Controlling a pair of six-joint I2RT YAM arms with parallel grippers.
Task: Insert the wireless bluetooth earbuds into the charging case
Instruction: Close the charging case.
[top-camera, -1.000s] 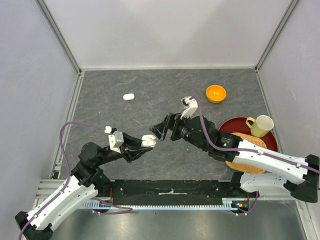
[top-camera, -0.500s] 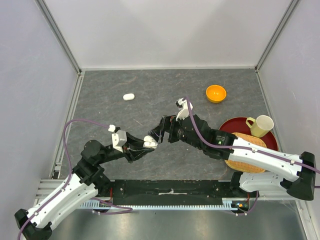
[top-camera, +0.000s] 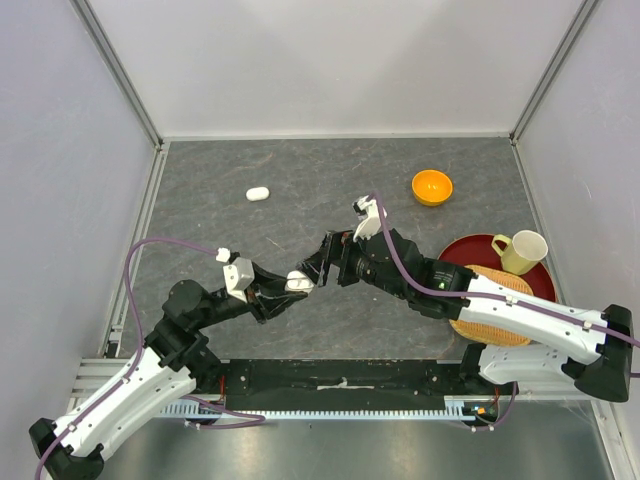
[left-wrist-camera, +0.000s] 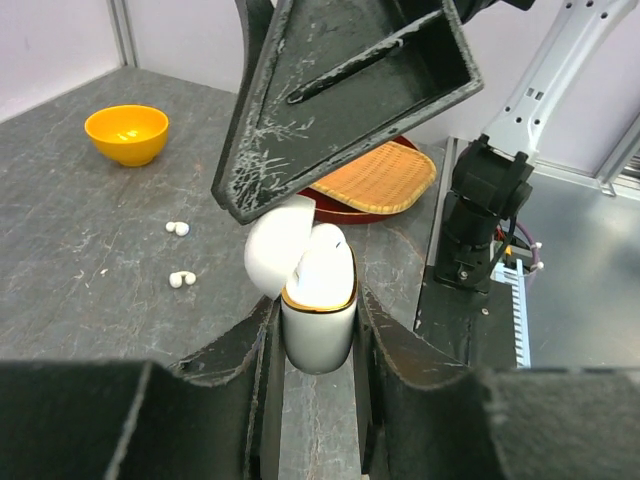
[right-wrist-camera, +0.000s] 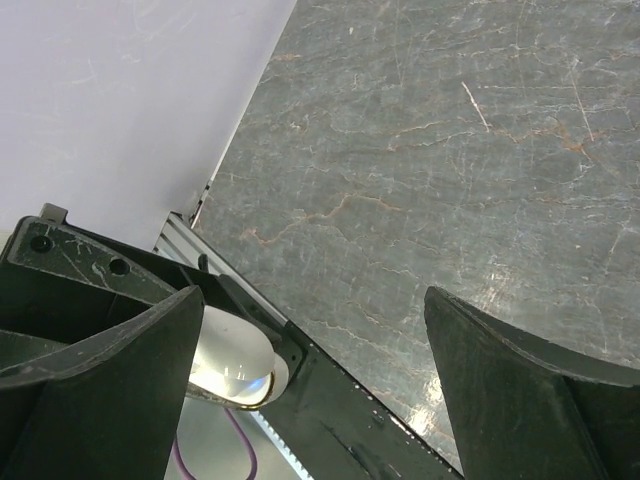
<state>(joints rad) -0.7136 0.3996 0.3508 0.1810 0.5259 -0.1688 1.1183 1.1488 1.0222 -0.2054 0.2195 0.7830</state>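
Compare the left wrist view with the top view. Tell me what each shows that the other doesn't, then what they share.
Only the left wrist: the held case is open with its lid tipped back, and loose earbuds lie on the table. Only the top: a second case and the mug. Both: the left gripper shut on the held case, the open right gripper at it, the orange bowl and the wicker mat.

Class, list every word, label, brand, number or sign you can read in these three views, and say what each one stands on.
None can be read in any view.
The charging case, lid open in the left gripper, shows plain white.
The orange bowl, yellow mug and red plate bear no markings.
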